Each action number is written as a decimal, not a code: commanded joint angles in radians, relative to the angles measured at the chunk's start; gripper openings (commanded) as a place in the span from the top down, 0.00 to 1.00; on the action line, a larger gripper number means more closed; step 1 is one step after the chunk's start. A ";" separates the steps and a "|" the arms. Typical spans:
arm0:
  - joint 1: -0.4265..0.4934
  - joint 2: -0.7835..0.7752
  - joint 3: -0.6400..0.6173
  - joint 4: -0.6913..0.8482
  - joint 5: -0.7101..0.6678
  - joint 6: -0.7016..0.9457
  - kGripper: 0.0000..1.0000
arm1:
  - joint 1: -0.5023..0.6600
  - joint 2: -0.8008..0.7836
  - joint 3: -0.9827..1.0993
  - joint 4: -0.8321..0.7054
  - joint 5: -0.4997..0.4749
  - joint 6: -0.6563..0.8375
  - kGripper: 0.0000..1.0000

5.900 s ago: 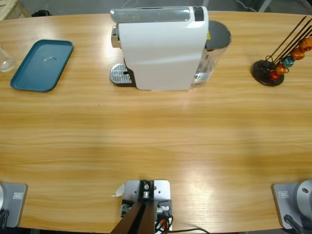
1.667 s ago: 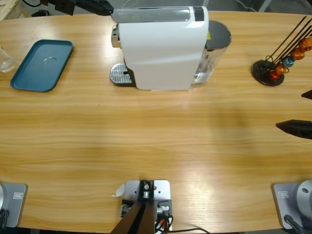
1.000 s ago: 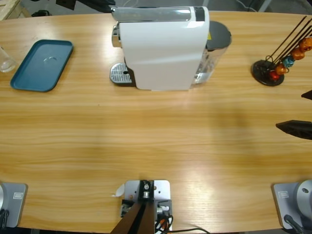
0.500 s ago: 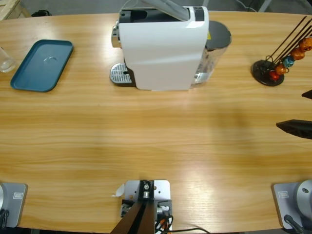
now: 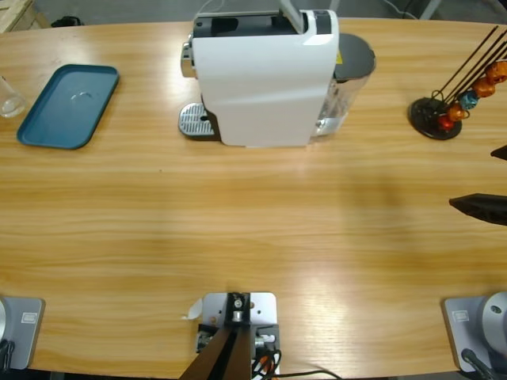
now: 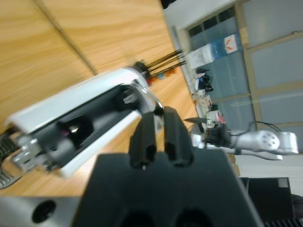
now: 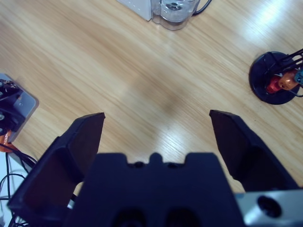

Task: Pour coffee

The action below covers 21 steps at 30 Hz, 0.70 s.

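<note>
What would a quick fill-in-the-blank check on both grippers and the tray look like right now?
1. The right gripper has its jaws ___.
2. The left gripper, up by the coffee machine, has its jaws ___.
3. In the high view, the blue tray lies to the ___ of the coffee machine.

Missing words: open; shut; left

The long light-brown wooden table [image 5: 253, 229] carries 4 items: a blue rectangular plastic tray [image 5: 68, 106], a small clear glass tumbler [image 5: 9, 97], a white coffee machine [image 5: 265, 77], and a black round-based capsule rack [image 5: 436, 117].
</note>
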<state>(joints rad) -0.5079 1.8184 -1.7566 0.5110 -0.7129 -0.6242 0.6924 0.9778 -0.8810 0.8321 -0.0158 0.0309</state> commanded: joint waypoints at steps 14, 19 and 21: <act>-0.057 -0.287 0.311 0.113 0.377 0.533 0.02 | -0.440 -0.044 0.155 -0.360 -0.104 0.042 0.02; -0.115 -0.454 0.525 0.121 0.639 0.724 0.02 | -0.505 0.040 0.260 -0.580 -0.158 0.019 0.26; -0.115 -0.479 0.584 0.120 0.652 0.738 0.01 | -0.520 0.073 0.328 -0.680 -0.161 0.016 0.30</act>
<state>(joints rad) -0.5896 1.4853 -1.3915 0.6172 -0.2081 -0.0205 0.2298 0.9454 -0.7182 0.3840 -0.1236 0.0604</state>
